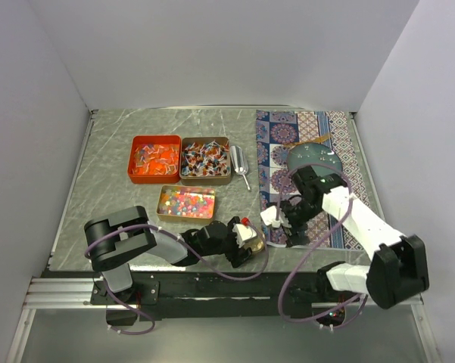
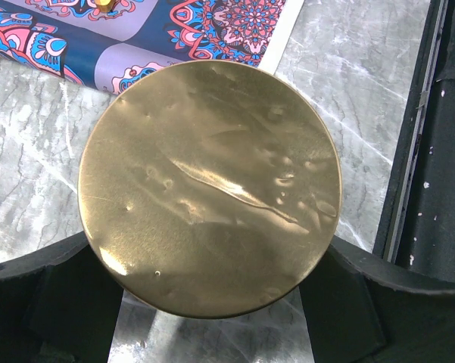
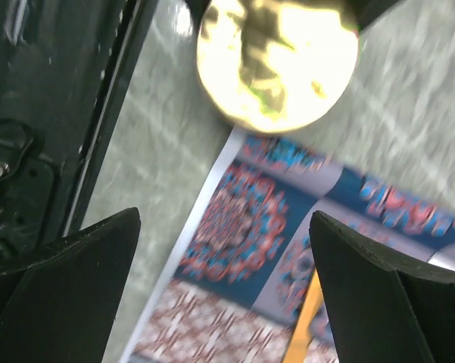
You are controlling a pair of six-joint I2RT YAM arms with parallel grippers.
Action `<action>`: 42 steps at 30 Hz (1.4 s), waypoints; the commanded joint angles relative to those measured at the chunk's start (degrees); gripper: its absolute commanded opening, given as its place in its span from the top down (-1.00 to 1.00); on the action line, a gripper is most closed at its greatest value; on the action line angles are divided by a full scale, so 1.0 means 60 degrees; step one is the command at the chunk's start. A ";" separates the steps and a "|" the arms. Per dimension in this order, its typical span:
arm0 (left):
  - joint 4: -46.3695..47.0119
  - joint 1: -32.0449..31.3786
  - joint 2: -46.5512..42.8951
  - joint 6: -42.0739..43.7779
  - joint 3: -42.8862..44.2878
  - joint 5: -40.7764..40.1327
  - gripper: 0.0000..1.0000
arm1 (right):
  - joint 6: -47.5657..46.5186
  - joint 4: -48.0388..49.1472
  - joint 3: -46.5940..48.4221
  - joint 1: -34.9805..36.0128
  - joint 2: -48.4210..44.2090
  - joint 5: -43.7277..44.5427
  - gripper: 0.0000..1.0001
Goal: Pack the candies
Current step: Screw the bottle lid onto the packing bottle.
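Observation:
The candies fill three open tins in the top view: orange-red wrapped ones in a red tin (image 1: 154, 159), mixed wrapped ones in a brown tin (image 1: 205, 160), and bead-like coloured ones in a gold tin (image 1: 186, 202). My left gripper (image 1: 251, 236) (image 2: 212, 261) lies low near the table's front edge. Its two fingers are closed on the sides of a round gold tin (image 2: 212, 181) (image 1: 257, 242), whose dented face fills the left wrist view. My right gripper (image 1: 282, 219) (image 3: 225, 219) hangs open and empty over the left edge of the patterned mat (image 3: 250, 227), just right of the round gold tin (image 3: 276, 64).
A metal scoop (image 1: 240, 165) lies right of the brown tin. A teal plate (image 1: 314, 157) sits on the patterned mat (image 1: 288, 136) behind the right arm. The black front rail (image 2: 439, 151) runs close beside the left gripper. An orange strip (image 3: 303, 333) lies on the mat.

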 commanded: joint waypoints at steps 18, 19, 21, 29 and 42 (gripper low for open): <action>-0.2322 0.0166 0.0730 -0.0350 -0.0346 -0.0145 0.98 | -0.2581 -0.0363 0.2121 0.1638 0.3440 -0.1194 -1.00; -0.2365 0.0166 0.0744 -0.0350 -0.0331 -0.0130 0.98 | -0.2728 -0.0611 0.2195 0.1682 0.3499 -0.1252 -1.00; -0.2351 0.0166 0.0730 -0.0335 -0.0331 -0.0115 0.98 | -0.2802 -0.0788 0.2356 0.1784 0.3645 -0.1267 -1.00; -0.2366 0.0152 0.0745 -0.0321 -0.0331 -0.0130 0.98 | -0.3139 -0.0803 0.2167 0.2414 0.3646 -0.0813 -1.00; -0.2322 0.0166 0.0715 -0.0306 -0.0346 -0.0130 0.98 | -0.2218 -0.0072 0.2064 0.3044 0.3734 -0.0667 -0.94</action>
